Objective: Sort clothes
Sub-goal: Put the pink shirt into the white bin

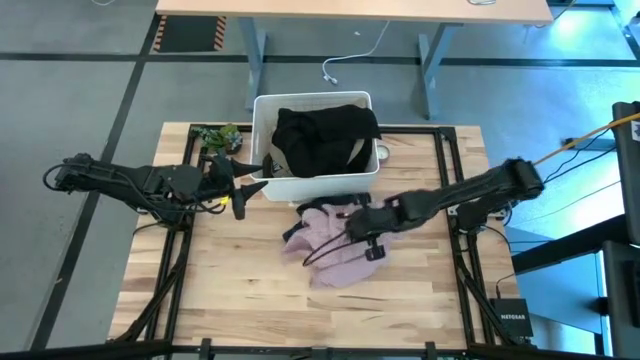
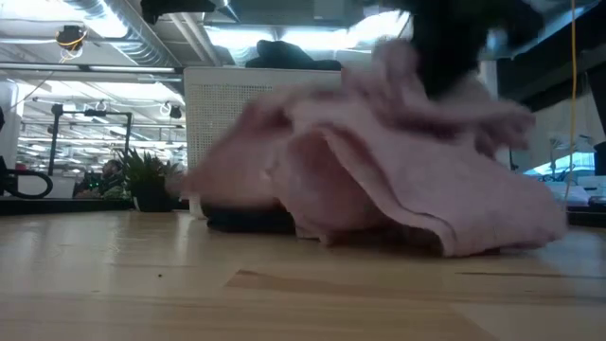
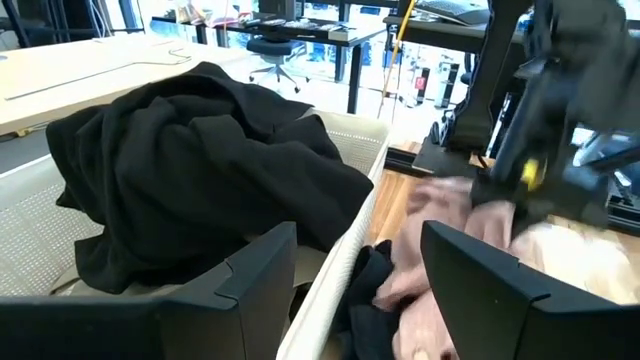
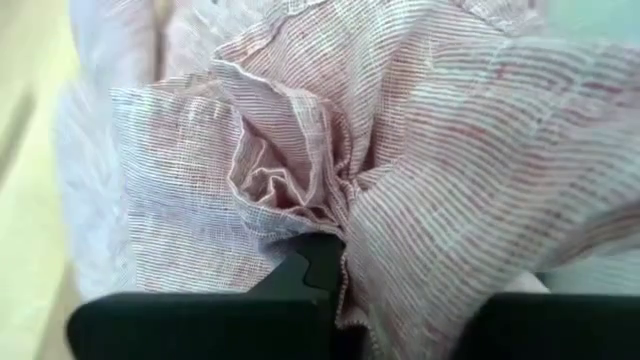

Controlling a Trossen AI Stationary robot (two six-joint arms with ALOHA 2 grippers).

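A pale pink garment [image 1: 335, 250] lies bunched on the table in front of a white bin [image 1: 262, 135]. It also shows in the low view [image 2: 398, 180] and the right wrist view [image 4: 430, 150]. A dark garment [image 2: 251, 220] lies partly under its left end, by the bin. A black garment [image 1: 325, 135] is heaped in the bin and hangs over the rim [image 3: 200, 170]. My right gripper [image 1: 354, 227] is shut on the pink garment. My left gripper [image 1: 250, 187] is open and empty at the bin's near left corner. My right gripper pinches a gathered fold of the pink garment [image 4: 300, 200] between its two fingers, several layers bunched together. It comes slanting down from the table's right side. The held part stands raised in a peak [image 2: 407, 66], and the rest spreads slack on the table [image 2: 492, 227].
A small potted plant [image 1: 218, 137] stands at the bin's left on the far side of the table. Bare wooden tabletop [image 1: 240, 290] lies toward the near edge. A desk [image 1: 350, 12] and cables stand beyond the table's far edge.
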